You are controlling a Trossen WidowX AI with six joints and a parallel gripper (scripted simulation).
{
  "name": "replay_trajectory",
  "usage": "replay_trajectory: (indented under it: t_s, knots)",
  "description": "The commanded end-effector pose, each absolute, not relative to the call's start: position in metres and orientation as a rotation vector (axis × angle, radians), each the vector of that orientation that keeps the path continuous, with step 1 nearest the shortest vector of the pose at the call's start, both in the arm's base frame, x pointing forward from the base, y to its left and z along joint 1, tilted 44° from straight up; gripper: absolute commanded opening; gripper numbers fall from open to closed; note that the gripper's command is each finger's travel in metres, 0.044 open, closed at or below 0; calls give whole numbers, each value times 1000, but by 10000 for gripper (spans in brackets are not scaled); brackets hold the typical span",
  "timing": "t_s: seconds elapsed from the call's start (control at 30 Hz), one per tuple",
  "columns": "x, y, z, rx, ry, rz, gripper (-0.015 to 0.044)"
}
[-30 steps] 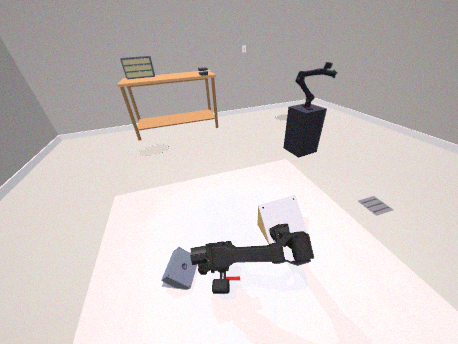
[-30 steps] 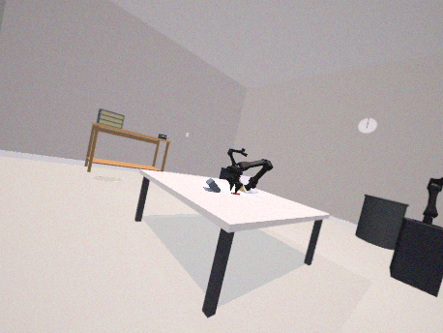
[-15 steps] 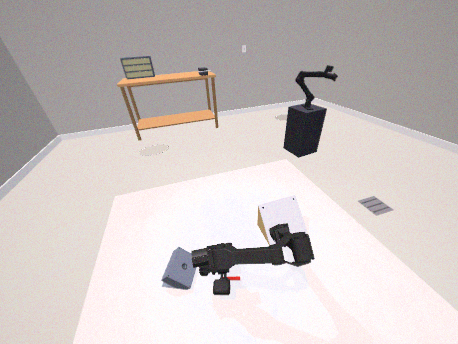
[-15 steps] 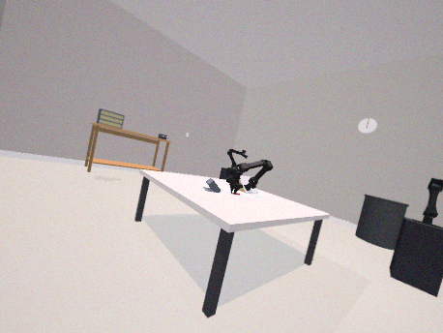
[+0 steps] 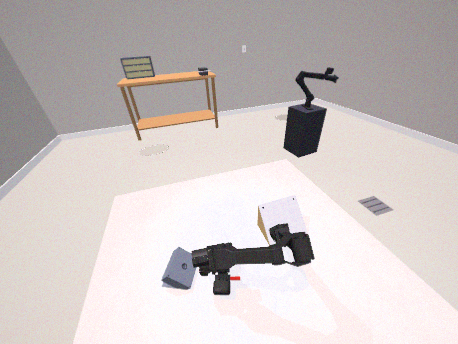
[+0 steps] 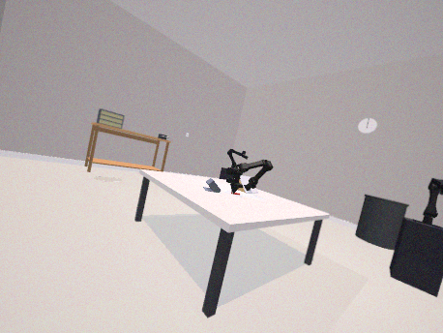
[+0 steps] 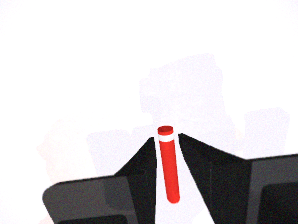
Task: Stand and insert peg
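Note:
The red peg (image 5: 235,278) (image 6: 236,194) (image 7: 170,172) lies on the table; its white band is near the end farther up the wrist view. My gripper (image 5: 221,284) (image 6: 234,191) (image 7: 166,139) is over the peg, with one finger on each side of it near the banded end. The fingers are partly open, and a narrow gap shows between each fingertip and the peg. The grey-blue sloped panel (image 5: 174,266) (image 6: 212,185) stands at the left of the arm in the top view, with one dark round hole (image 5: 184,266) in its face. No peg is in that hole.
The white table (image 5: 150,215) (image 6: 271,213) carries everything. A white-faced block with a wooden side (image 5: 282,212) stands behind the arm in the top view, close to the arm's base. The arm stretches above the table between this block and the grey-blue panel.

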State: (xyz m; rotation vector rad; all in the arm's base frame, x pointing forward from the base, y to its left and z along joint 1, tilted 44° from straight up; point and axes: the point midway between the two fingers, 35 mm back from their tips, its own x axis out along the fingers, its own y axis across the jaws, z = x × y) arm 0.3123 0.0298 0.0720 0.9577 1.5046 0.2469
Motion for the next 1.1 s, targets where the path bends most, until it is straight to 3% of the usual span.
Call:
replay_trajectory:
  t_s: [0.0,0.2,1.07]
  knots:
    - [312,30,72,962,1505,247,90]
    - [312,30,72,962,1505,247,50]
    - [304,25,82,955,1339,155,49]
